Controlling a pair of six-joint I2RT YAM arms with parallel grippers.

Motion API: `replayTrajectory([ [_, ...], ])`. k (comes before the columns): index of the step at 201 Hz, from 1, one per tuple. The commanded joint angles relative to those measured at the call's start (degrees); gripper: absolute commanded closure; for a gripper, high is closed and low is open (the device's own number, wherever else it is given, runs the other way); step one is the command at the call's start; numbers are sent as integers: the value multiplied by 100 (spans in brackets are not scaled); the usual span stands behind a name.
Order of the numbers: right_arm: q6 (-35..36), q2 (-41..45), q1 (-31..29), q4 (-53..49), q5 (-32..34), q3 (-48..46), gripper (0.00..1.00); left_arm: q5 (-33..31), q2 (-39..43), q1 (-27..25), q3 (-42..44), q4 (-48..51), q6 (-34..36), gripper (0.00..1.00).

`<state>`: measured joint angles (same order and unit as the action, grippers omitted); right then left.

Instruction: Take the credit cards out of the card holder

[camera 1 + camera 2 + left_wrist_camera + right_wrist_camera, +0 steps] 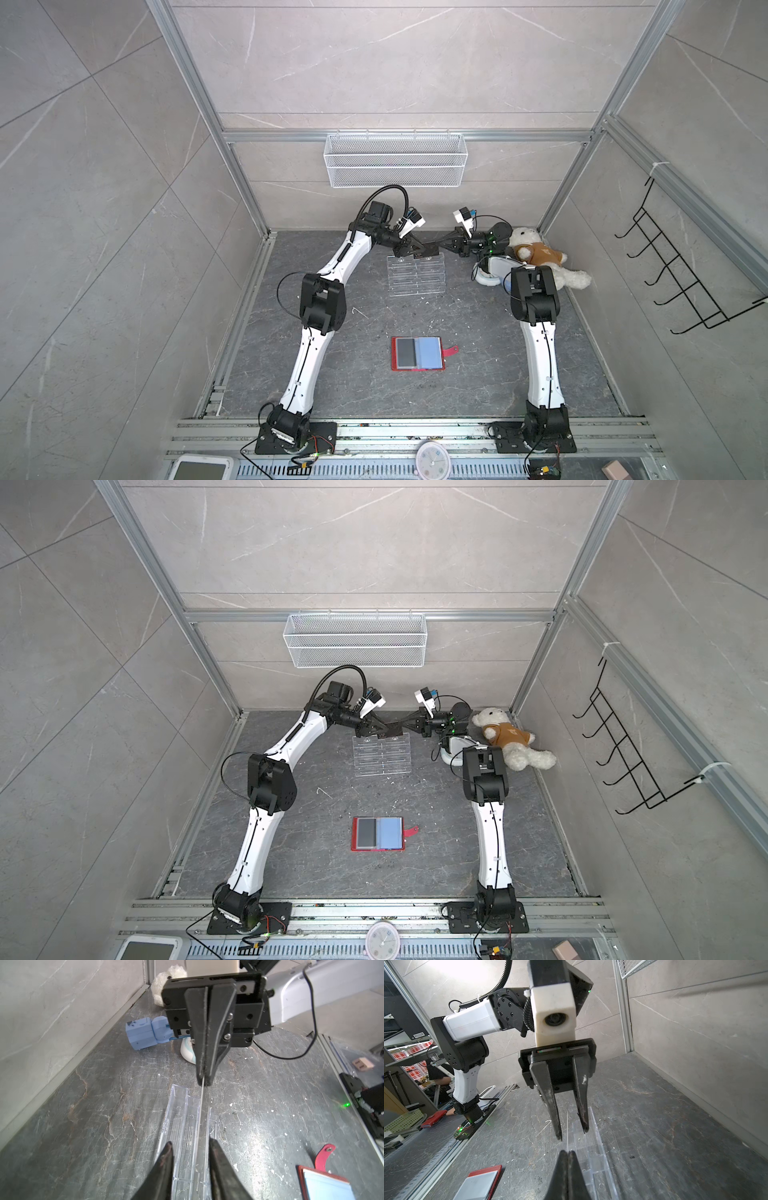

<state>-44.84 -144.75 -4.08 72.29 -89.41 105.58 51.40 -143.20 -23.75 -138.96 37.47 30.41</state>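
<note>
1. The step in hand looks like a handover. The right fingers [562,1172] are clenched on one end of the black card [384,731], holding it on edge above the clear stand [417,278]. The left fingers [164,1167] are released, one on each side of the card's free end, and neither touches it.
2. To do it well, the left fingers should close squarely on the card's flat faces, well in from the corner. The right fingers should let go only once that hold is firm, because a thin, slick card can pivot or slip.
3. The card holder [485,1168] lies open on the surface [332,374], near the front middle and well apart from both arms.
4. Its left sleeve shows a dark second card [404,352], which the task has not yet taken out. Its right side shows a pale blue page [430,352]; I cannot tell what is behind it.
5. No card is visible in the stand's slots.
</note>
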Motion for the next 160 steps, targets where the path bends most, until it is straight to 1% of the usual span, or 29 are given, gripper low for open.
replayTrajectory([
  [1, -14, 245, -30, 102, -485, -45, 100, 352, 283, -16, -19, 109, 127, 80],
  [29, -7, 263, -41, 109, -485, -92, 100, 423, 331, -33, 33, 130, 181, 100],
  [61, -31, 298, -38, 180, -485, -140, 100, 519, 480, -42, 127, 138, 211, 100],
  [64, -39, 310, -39, 200, -489, -147, 96, 528, 496, -47, 143, 145, 208, 100],
  [73, -42, 353, -29, 247, -480, -160, 77, 529, 583, -45, 199, 146, 235, 100],
  [77, -55, 374, -33, 263, -480, -168, 71, 522, 624, -45, 243, 140, 257, 100],
  [89, -213, 456, 0, 180, -406, -131, 56, 446, 784, -42, 416, 154, 359, 100],
  [97, -364, 563, 56, 72, -182, -181, 45, 379, 908, -43, 560, 178, 438, 100],
  [101, -457, 635, 99, 78, -45, -232, 42, 349, 914, -42, 638, 196, 490, 100],
  [106, -551, 772, 161, 91, 158, -332, 38, 315, 1158, -44, 741, 199, 544, 100],
  [123, -827, 1127, 338, 124, 637, -572, 32, 185, 1519, -47, 1151, 212, 726, 100],
  [132, -995, 1304, 407, 67, 953, -678, 15, 120, 1715, -47, 1384, 194, 793, 100],
  [134, -1058, 1340, 425, 99, 1026, -709, 6, 111, 1766, -43, 1447, 187, 804, 100],
  [136, -1125, 1365, 436, 136, 1087, -731, 1, 91, 1810, -49, 1491, 176, 814, 100],
  [140, -1302, 1425, 454, 233, 1217, -782, 0, 73, 1900, -43, 1598, 160, 832, 100],
  [153, -2052, 1544, 543, 710, 1514, -870, 0, -13, 2228, -46, 1995, 56, 875, 100],
  [160, -2335, 1598, 568, 931, 1637, -896, 0, -75, 2429, -43, 2213, 6, 912, 100],
])
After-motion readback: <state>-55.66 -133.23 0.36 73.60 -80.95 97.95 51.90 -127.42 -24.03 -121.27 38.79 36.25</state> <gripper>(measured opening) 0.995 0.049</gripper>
